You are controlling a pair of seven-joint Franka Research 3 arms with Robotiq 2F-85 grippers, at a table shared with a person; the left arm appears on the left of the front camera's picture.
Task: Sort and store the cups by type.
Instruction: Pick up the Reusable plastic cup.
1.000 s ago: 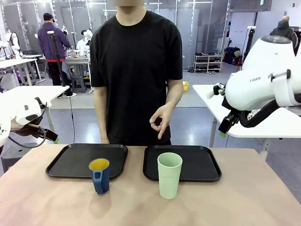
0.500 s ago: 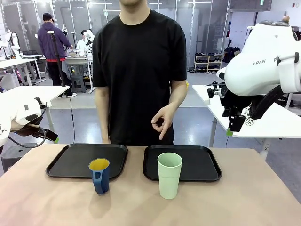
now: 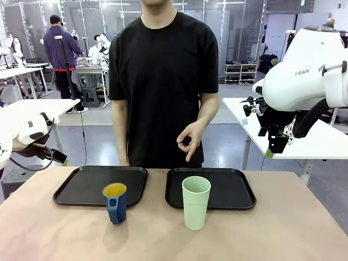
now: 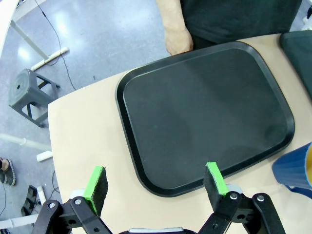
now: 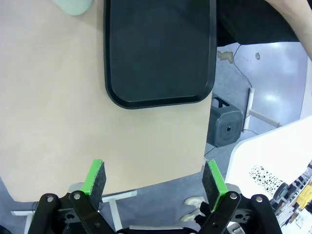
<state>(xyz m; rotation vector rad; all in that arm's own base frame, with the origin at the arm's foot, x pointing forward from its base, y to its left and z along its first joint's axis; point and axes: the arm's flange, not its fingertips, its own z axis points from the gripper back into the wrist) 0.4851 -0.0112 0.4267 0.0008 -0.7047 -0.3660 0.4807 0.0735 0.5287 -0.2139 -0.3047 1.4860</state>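
**Q:** Where are the cups found?

**A:** The dark blue mug [image 3: 115,203], yellow-orange inside, is seen upright on the table [image 3: 272,234], at 6 o'clock of the left black tray [image 3: 81,187] and just beside its near rim. The pale mint-green tumbler [image 3: 196,202] is set at 3 o'clock of the mug, before the right black tray [image 3: 231,191].

**Q:** How are the jaws held?

**A:** The left gripper [image 4: 155,170] is shown with jaws spread wide and nothing between them. The right gripper [image 5: 153,168] is likewise parted and empty. The person's hand [image 3: 187,142] is raised at 12 o'clock of the right black tray.
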